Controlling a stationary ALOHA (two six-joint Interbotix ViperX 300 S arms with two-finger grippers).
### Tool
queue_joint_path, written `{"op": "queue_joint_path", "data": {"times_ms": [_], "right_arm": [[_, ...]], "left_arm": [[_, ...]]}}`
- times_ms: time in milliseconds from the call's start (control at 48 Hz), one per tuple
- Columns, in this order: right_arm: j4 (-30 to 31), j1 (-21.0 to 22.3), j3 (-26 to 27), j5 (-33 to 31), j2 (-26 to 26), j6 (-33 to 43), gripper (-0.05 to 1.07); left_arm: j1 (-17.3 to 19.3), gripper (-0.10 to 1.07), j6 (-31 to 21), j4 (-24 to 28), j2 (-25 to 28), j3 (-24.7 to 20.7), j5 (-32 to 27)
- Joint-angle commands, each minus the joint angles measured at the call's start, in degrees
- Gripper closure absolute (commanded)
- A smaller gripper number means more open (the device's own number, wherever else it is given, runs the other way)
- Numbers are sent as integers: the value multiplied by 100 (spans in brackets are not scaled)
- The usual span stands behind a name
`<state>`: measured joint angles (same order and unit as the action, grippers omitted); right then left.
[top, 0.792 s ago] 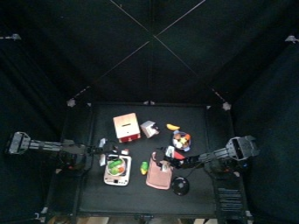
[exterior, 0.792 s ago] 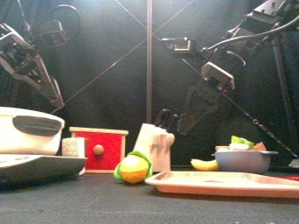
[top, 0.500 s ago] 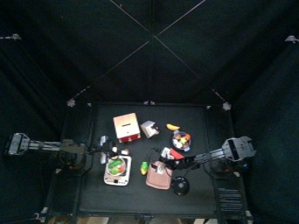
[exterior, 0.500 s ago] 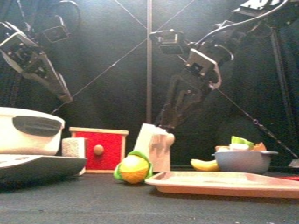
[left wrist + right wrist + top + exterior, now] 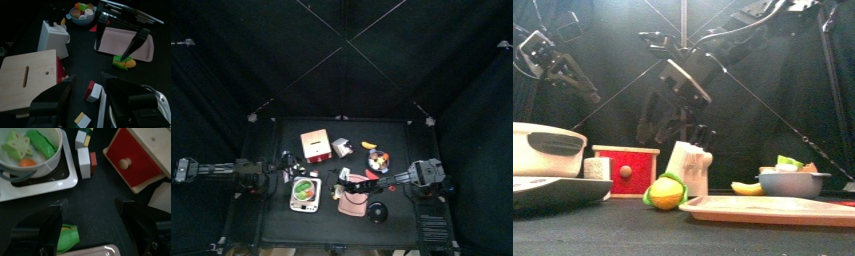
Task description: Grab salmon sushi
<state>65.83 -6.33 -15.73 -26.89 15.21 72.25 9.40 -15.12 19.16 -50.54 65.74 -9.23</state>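
Top view — salmon sushi (image 5: 314, 174) too small to tell apart.

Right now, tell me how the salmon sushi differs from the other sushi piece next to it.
Topping: the salmon sushi carries a red-orange strip, the yellow sushi a yellow one. Place: the salmon sushi lies level with the knob of the red box; the yellow sushi lies further along the white toy stove, away from that knob. Both are white blocks lying loose beside that stove.
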Motion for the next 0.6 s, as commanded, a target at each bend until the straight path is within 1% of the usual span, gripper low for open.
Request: {"op": "queue_joint_path", "data": {"times_ms": [0,125,312,583], "right_arm": [[97,70,431,53,70,9,1],[123,141,809,132,352,0,1],[123,281,1204,229,686,0,1],[88,492,1485,369,1020,-9,1]], "left_arm": [[158,16,18,-114,-202,44,105],[413,16,18,-167,-334,211,53],[721,16,26,-316,-352,272,44],[756,16,26,-325,-352,343,88]]}}
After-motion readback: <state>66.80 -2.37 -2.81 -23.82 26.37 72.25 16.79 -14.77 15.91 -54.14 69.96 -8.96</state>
